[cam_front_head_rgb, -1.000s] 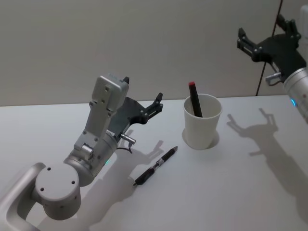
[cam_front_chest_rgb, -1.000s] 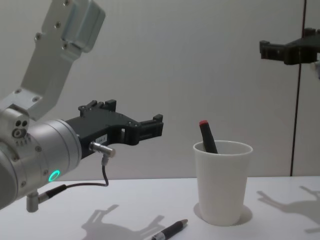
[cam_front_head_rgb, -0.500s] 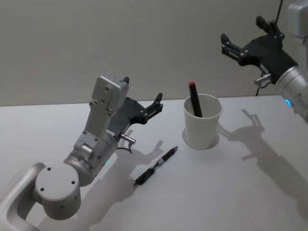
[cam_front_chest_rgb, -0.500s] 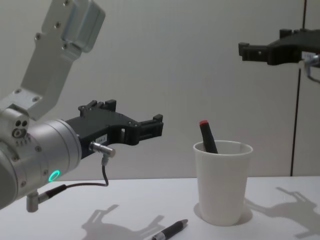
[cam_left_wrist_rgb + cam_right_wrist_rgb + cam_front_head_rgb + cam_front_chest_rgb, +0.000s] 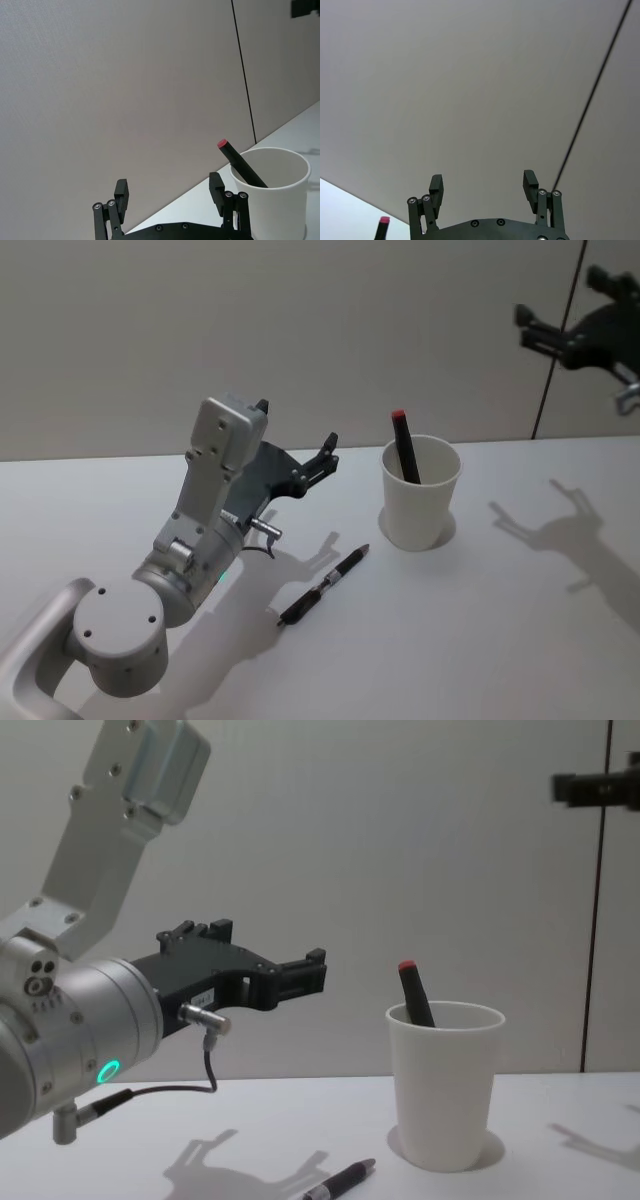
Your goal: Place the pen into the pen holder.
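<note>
A black pen lies on the white table, in front of and to the left of the pen holder, a white paper cup; its end also shows in the chest view. A black pen with a red tip leans inside the pen holder. My left gripper hangs open and empty above the table, left of the cup and behind the lying pen; the left wrist view has its fingers spread, with the cup beyond. My right gripper is open, high at the far right.
A grey wall stands behind the table, with a dark vertical seam at the right. The white tabletop stretches bare in front of and to the right of the cup. My left arm's big grey joints fill the near left corner.
The right gripper swung left toward the space above the cup, then drew back to the right and higher. The left arm, lying pen and cup have not moved.
</note>
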